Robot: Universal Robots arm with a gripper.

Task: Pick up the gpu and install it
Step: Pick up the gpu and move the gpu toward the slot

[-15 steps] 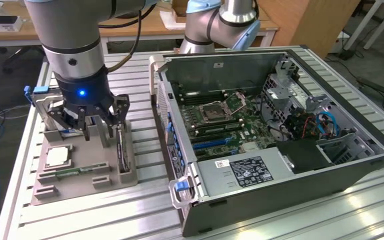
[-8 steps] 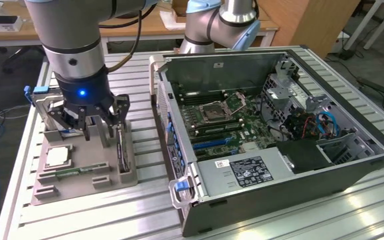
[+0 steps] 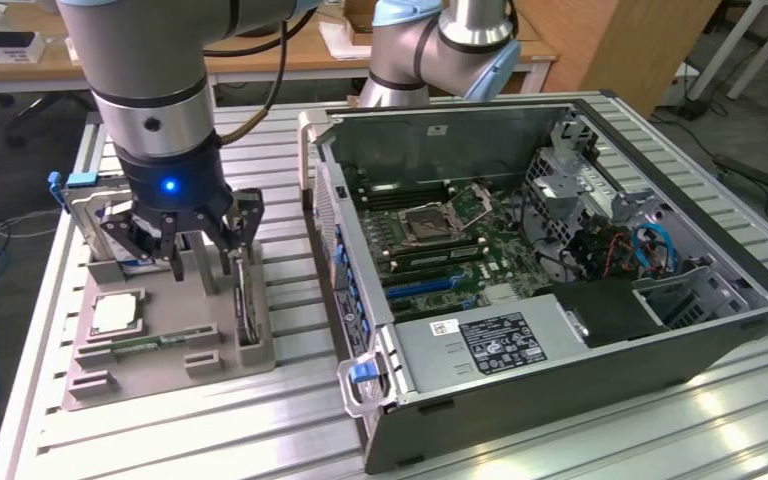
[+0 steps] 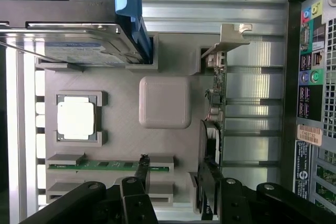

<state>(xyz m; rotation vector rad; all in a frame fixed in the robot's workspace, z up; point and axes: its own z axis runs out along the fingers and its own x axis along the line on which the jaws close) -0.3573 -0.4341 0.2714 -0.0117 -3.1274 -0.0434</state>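
Grey moulded parts tray (image 3: 164, 365) (image 4: 121, 145), set on a slatted aluminium worktop (image 3: 277, 425); taken as reference. In the tray: square silver processor chip (image 3: 115, 312) (image 4: 77, 118), flat in a recess; green memory stick (image 3: 157, 343) (image 4: 105, 166), in a slot just beside the chip; silver hard drive with blue-white label (image 4: 73, 51), in a slot at the tray's far end in the exterior view, with a blue plastic tab (image 4: 128, 3) on it; blank tall square post (image 4: 165, 102), tray centre. Just beside the tray, on the exterior view's right: open black computer case (image 3: 531, 420), containing motherboard (image 3: 444, 250), labelled power supply (image 3: 491, 340) and blue cables (image 3: 658, 248). Beyond the tray: wooden desk (image 3: 291, 55).
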